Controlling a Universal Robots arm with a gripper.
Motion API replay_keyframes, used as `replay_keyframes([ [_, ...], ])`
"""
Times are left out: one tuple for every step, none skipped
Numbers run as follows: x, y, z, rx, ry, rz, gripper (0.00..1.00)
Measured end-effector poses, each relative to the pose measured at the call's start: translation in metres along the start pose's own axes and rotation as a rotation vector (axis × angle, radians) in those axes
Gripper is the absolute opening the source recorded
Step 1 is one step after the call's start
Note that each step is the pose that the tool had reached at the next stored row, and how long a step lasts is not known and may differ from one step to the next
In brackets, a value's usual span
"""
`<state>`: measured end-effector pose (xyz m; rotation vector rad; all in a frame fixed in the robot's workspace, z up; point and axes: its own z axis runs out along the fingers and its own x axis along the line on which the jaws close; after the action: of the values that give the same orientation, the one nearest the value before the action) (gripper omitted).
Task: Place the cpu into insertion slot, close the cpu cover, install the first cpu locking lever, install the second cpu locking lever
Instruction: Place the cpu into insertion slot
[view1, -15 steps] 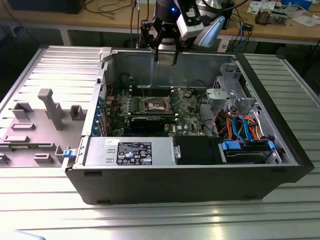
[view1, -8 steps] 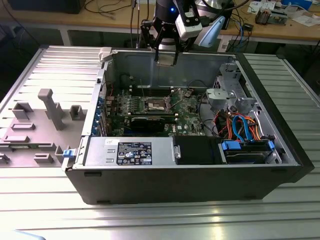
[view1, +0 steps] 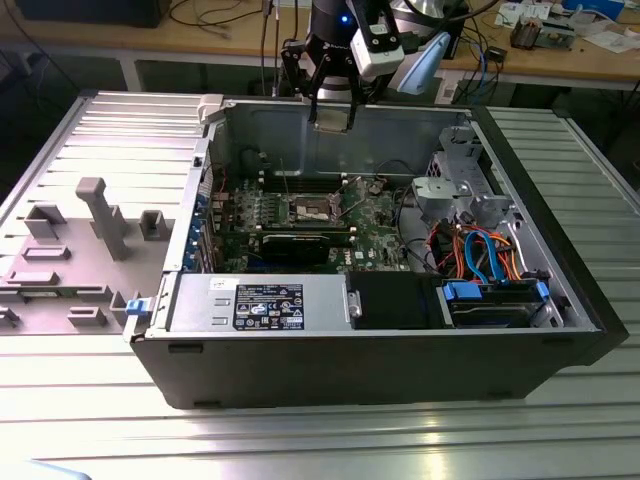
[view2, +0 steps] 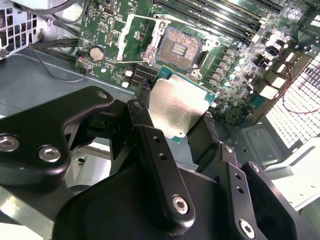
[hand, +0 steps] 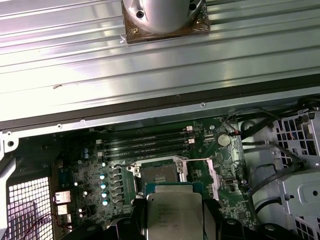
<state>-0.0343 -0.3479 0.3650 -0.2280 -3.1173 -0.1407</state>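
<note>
Step in hand: cpu into insertion slot.

My fingers (view2: 140, 112) are clamped on two opposite edges of the cpu (view2: 182, 107), with its silvery top facing both wrist cameras. In the exterior view I hang high over the open computer case (view1: 400, 360), which sits on the ribbed metal table (view1: 300, 440). The chip is well apart from the green board (view1: 385, 215).

The insertion slot (view2: 177, 47) is bare, its dark centre exposed. The cpu cover (view2: 131, 35) stands swung away beside it, so nothing seems to block the way down. In the first wrist view the slot (hand: 157, 175) shows just past the chip's far edge (hand: 172, 215), so I judge I am not yet squarely over it.

Notes for doing this well:
- Centre over the slot before losing height; no sideways correction near the contacts.
- Square the chip's edges to the slot's metal rim. I cannot make out a corner mark or notches, so orientation needs checking.
- Keep the chip level and descend slowly and straight.
- Set it down without pressing; it should drop flat under its own weight.
- Risk: a tilted or dragged chip could damage the contacts.
</note>
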Motion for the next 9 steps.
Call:
replay_keyframes([
  [0.0,0.0,0.0,-0.0001,0.0,0.0,0.55],
  [0.0,0.0,0.0,0.0,-0.0001,0.001,0.55],
  [0.0,0.0,0.0,-0.0001,-0.0002,0.002,0.55],
  [0.0,0.0,0.0,-0.0001,-0.0003,0.004,0.55],
  [0.0,0.0,0.0,-0.0002,-0.001,0.011,0.55],
  [0.0,0.0,0.0001,-0.0003,-0.0016,0.017,0.55],
  [0.0,0.0,0.0001,-0.0005,-0.0023,0.025,0.55],
  [0.0,0.0,0.0002,-0.0007,-0.0038,0.043,0.55],
  [0.0,-0.0001,0.0003,-0.001,-0.0052,0.058,0.55],
])
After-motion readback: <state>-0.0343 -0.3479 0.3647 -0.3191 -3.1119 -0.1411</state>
